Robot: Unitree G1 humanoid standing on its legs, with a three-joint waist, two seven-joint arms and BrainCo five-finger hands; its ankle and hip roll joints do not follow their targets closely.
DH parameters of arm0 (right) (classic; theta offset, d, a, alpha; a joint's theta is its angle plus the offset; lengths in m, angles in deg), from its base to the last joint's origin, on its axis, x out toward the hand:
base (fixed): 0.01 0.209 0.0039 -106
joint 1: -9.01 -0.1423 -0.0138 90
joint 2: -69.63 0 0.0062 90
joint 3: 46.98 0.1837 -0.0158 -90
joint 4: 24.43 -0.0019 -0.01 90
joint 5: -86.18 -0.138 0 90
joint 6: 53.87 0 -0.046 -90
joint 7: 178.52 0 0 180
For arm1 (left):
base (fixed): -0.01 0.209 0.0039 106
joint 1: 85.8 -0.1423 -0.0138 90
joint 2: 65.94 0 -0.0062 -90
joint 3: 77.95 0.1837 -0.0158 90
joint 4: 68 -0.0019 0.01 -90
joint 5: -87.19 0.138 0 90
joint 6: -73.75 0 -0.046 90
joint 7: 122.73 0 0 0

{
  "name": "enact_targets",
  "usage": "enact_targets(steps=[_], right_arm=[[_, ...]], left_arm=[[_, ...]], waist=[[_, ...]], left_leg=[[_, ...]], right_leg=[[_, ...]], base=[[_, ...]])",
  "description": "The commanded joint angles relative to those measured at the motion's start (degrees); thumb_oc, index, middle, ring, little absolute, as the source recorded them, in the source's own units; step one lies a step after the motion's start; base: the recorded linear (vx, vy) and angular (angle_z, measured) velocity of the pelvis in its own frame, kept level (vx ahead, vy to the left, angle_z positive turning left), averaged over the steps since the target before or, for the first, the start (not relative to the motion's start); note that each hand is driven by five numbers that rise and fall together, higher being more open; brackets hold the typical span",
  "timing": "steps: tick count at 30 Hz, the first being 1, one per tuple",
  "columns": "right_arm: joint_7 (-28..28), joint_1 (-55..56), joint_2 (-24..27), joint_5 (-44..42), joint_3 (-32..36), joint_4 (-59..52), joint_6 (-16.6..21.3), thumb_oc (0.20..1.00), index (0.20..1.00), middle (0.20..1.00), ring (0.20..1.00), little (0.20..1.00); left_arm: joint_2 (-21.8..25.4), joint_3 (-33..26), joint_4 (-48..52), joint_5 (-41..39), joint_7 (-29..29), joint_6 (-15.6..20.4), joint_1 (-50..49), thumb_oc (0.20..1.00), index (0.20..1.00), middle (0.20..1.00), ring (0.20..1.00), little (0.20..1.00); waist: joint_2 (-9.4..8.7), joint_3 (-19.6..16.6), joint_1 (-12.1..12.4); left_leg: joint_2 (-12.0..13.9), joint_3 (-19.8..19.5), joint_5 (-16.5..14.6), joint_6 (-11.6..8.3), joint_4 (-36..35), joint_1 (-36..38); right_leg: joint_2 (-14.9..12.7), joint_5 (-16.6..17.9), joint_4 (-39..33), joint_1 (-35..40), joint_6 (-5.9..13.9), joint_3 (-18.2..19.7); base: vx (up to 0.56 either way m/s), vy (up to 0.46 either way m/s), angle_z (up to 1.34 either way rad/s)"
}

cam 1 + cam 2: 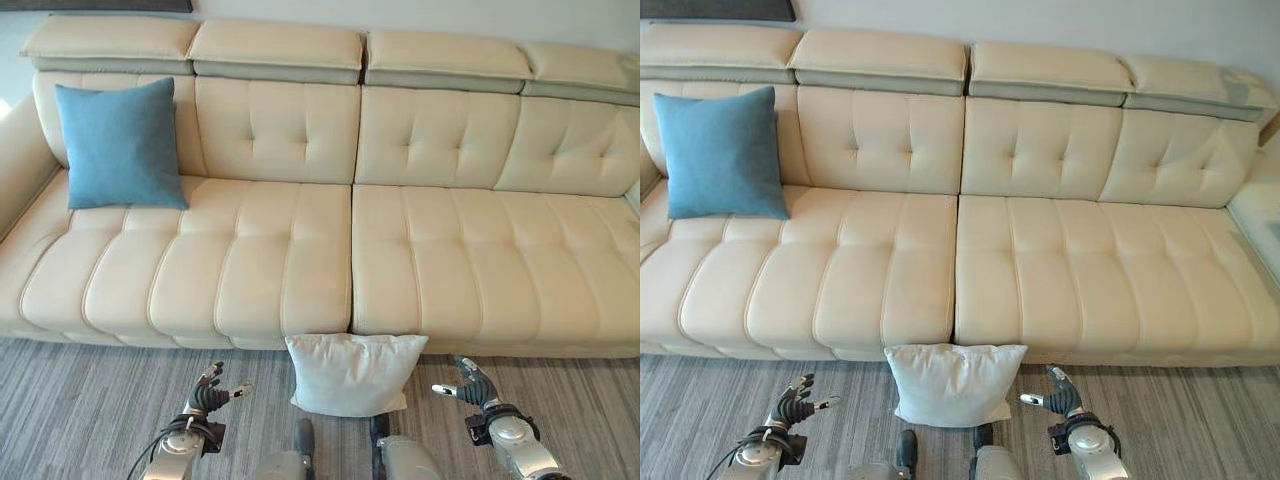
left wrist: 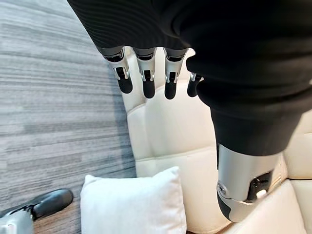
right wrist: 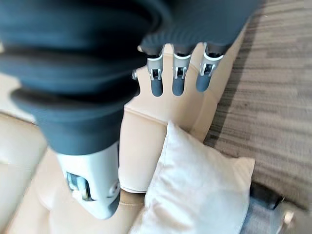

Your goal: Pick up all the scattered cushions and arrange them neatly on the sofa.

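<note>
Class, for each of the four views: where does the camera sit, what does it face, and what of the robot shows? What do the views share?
Left eye: on the head, facing the sofa; left hand and right hand show low.
Right eye: beside it, same scene, blue cushion upright on the seat.
Left wrist: looks past open fingers.
Right wrist: likewise.
Shared: white cushion on the floor against the sofa.

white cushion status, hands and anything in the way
Left hand and right hand open, empty. White cushion on floor against sofa front. Blue cushion already on sofa. Nothing blocking.
</note>
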Motion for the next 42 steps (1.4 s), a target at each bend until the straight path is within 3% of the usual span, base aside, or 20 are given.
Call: enact_targets(steps=[1,4,5,6,7,8,13,15,20,21,22,23,24,25,29,34,37,38,40,42], right_arm=[[4.11,-6.57,2.22,-2.39,-0.17,2.81,1.62,1.000,1.000,1.000,1.000,1.000],[6.92,-12.31,3.17,-7.17,1.30,6.59,2.26,1.000,1.000,1.000,1.000,1.000],[8.27,-16.26,4.22,-9.42,1.38,8.81,2.47,1.000,1.000,1.000,1.000,1.000],[8.26,-16.30,4.23,-9.43,1.37,8.85,2.48,1.000,1.000,1.000,1.000,1.000],[9.66,-20.72,5.49,-10.93,0.87,10.25,2.63,1.000,1.000,1.000,1.000,1.000],[9.66,-20.83,5.50,-10.95,0.84,10.32,2.66,1.000,1.000,1.000,1.000,1.000],[12.94,-35.11,5.68,-16.03,-1.59,14.01,3.47,1.000,1.000,1.000,1.000,1.000],[13.25,-38.02,5.52,-16.83,-2.41,14.64,3.64,1.000,1.000,1.000,1.000,1.000],[14.90,-50.77,0.32,-18.32,-9.83,15.64,3.71,1.000,1.000,1.000,1.000,1.000],[15.67,-55.19,-3.64,-21.80,-11.10,16.21,4.69,1.000,1.000,1.000,1.000,1.000],[15.66,-55.37,-3.63,-21.85,-11.07,16.32,4.73,1.000,1.000,1.000,1.000,1.000],[15.71,-58.35,-7.39,-24.41,-12.63,16.67,5.71,0.482,0.482,0.482,0.482,0.482],[15.69,-58.47,-7.39,-24.45,-12.62,16.74,5.74,0.338,0.338,0.338,0.338,0.338],[15.24,-59.35,-11.44,-26.76,-13.34,15.64,7.39,0.200,0.200,0.200,0.200,0.200],[14.13,-56.80,-14.99,-28.44,-13.64,10.27,10.58,0.200,0.200,0.200,0.200,0.200],[12.55,-49.30,-14.36,-25.08,-13.31,-0.04,11.66,0.200,0.200,0.200,0.200,0.200],[11.17,-41.06,-12.63,-22.99,-11.61,-9.26,11.52,0.200,0.200,0.200,0.200,0.200],[9.71,-34.51,-11.06,-20.90,-10.47,-15.94,11.49,0.200,0.200,0.200,0.200,0.200],[8.67,-31.23,-10.47,-19.84,-9.77,-19.19,11.73,0.200,0.200,0.200,0.200,0.200],[6.02,-21.16,-7.81,-16.57,-7.58,-30.02,12.09,0.200,0.200,0.200,0.200,0.200]], left_arm=[[2.43,0.58,-0.66,-5.96,3.91,4.24,7.76,1.000,1.000,1.000,1.000,1.000],[3.09,0.99,-2.12,-9.23,6.80,5.83,12.81,1.000,1.000,1.000,1.000,1.000],[3.39,0.48,-3.37,-11.52,8.08,6.59,15.68,1.000,1.000,1.000,1.000,1.000],[3.39,0.47,-3.39,-11.52,8.07,6.60,15.71,1.000,1.000,1.000,1.000,1.000],[3.81,0.75,-4.54,-13.53,9.21,7.08,18.95,1.000,1.000,1.000,1.000,1.000],[3.82,0.74,-4.62,-13.55,9.19,7.11,19.04,1.000,1.000,1.000,1.000,1.000],[5.46,3.42,-5.22,-15.86,12.00,7.47,28.94,1.000,1.000,1.000,1.000,1.000],[5.75,4.38,-5.96,-16.00,12.47,7.51,31.55,1.000,1.000,1.000,1.000,1.000],[4.82,11.06,-9.36,-15.19,14.19,6.60,44.59,1.000,1.000,1.000,1.000,1.000],[3.38,14.10,-11.40,-15.00,14.82,6.16,50.41,1.000,1.000,1.000,1.000,1.000],[3.39,14.15,-11.57,-15.04,14.80,6.21,50.66,1.000,1.000,1.000,1.000,1.000],[1.67,16.20,-12.14,-14.95,15.38,6.32,54.67,1.000,1.000,1.000,1.000,1.000],[1.68,16.22,-12.22,-14.97,15.38,6.34,54.80,1.000,1.000,1.000,1.000,1.000],[-0.72,17.14,-10.88,-15.79,15.88,7.50,56.81,0.200,0.200,0.200,0.200,0.200],[-1.76,17.48,-3.72,-14.24,16.86,9.50,55.65,0.200,0.200,0.200,0.200,0.200],[-2.07,15.07,6.70,-12.86,16.68,10.86,48.37,0.200,0.200,0.200,0.200,0.200],[-3.00,12.39,15.93,-13.29,15.58,11.28,40.97,0.200,0.200,0.200,0.200,0.200],[-3.13,10.90,21.18,-11.98,14.54,11.22,35.36,0.200,0.200,0.200,0.200,0.200],[-3.24,10.24,23.48,-10.94,13.74,11.08,32.53,0.200,0.200,0.200,0.200,0.200],[-3.52,8.94,30.08,-9.87,10.99,10.92,23.15,0.200,0.200,0.200,0.200,0.200]], waist=[[-0.28,4.16,-0.58],[0.36,6.06,-1.16],[0.83,7.28,-1.54],[0.85,7.17,-1.56],[1.46,8.68,-1.84],[1.49,8.44,-1.85],[2.26,7.97,-2.35],[2.52,7.47,-2.46],[3.15,7.84,-2.29],[3.55,7.99,-2.06],[3.55,8.03,-2.04],[4.02,8.23,-1.62],[4.05,8.27,-1.62],[4.68,8.23,-1.09],[5.40,7.46,-0.76],[5.05,5.83,-0.91],[4.36,5.53,-1.36],[3.60,5.46,-2.08],[3.14,5.23,-2.43],[2.08,4.05,-3.18]], left_leg=[[2.44,0.89,-11.06,-3.14,11.71,-4.04],[2.76,0.86,-11.69,-3.22,17.77,-13.97],[2.85,1.20,-12.11,-3.11,21.55,-20.09],[2.86,1.20,-12.15,-3.11,21.67,-20.30],[4.13,1.18,-14.53,-3.53,26.75,-26.54],[4.17,1.17,-14.65,-3.53,27.06,-27.03],[6.25,0.66,-17.11,-3.35,40.08,-48.79],[6.54,0.26,-17.67,-3.29,42.35,-52.42],[6.42,-0.84,-18.77,-2.73,48.45,-61.21],[6.14,-1.29,-18.84,-2.31,49.47,-63.16],[6.13,-1.32,-18.87,-2.30,49.58,-63.32],[5.81,-1.61,-18.78,-2.06,50.12,-64.35],[5.81,-1.66,-18.80,-2.06,50.20,-64.45],[5.37,-1.74,-18.57,-1.92,50.05,-64.64],[4.22,-1.67,-17.42,-2.24,47.33,-62.61],[3.82,-1.34,-16.01,-2.78,40.84,-56.14],[4.01,-0.78,-15.25,-3.28,35.60,-48.77],[3.98,-0.14,-13.13,-3.34,31.51,-43.67],[3.95,-0.07,-12.44,-3.70,28.07,-39.56],[3.93,0.37,-11.68,-4.24,21.16,-28.51]], right_leg=[[-1.50,-3.29,4.78,-6.07,1.77,0.22],[-1.31,-4.60,10.38,-15.42,0.88,0.82],[-1.18,-5.44,14.04,-21.60,0.40,1.10],[-1.17,-5.47,14.13,-21.80,0.40,1.10],[-0.54,-7.76,19.70,-28.94,0.31,2.11],[-0.52,-7.83,19.92,-29.40,0.31,2.13],[0.94,-8.99,30.00,-49.29,-0.36,4.54],[1.15,-9.29,31.84,-52.64,-0.36,4.80],[1.65,-10.15,37.54,-60.96,-0.93,4.91],[1.82,-10.19,38.90,-62.98,-0.94,4.80],[1.81,-10.23,39.00,-63.12,-0.94,4.79],[1.87,-10.33,39.80,-64.12,-1.01,4.61],[1.86,-10.35,39.86,-64.19,-1.01,4.58],[1.74,-10.45,40.10,-64.51,-1.10,4.20],[1.55,-10.36,38.68,-62.96,-1.15,3.86],[1.05,-9.67,34.05,-57.23,-0.90,4.04],[0.48,-9.07,29.60,-50.43,-0.35,3.77],[-0.05,-6.53,25.07,-45.32,-0.20,3.21],[-0.22,-5.83,22.35,-41.61,0.24,3.00],[-0.68,-4.56,15.65,-31.22,1.21,1.88]], base=[[-0.32,-0.124,0.22],[-0.27,-0.091,0.12],[-0.20,-0.045,0.10],[-0.20,-0.067,-0.01],[-0.06,-0.034,-0.06],[-0.11,-0.047,-0.10],[-0.12,-0.045,-0.14],[-0.04,-0.026,-0.22],[-0.01,-0.038,-0.02],[0.00,-0.022,0.04],[0.00,-0.039,0.02],[0.00,0.000,0.00],[0.00,-0.043,0.01],[0.00,0.000,0.00],[0.00,-0.013,0.08],[-0.01,0.023,0.12],[-0.01,0.045,-0.02],[0.00,0.038,0.06],[0.04,0.032,0.08],[0.14,0.032,-0.02]])
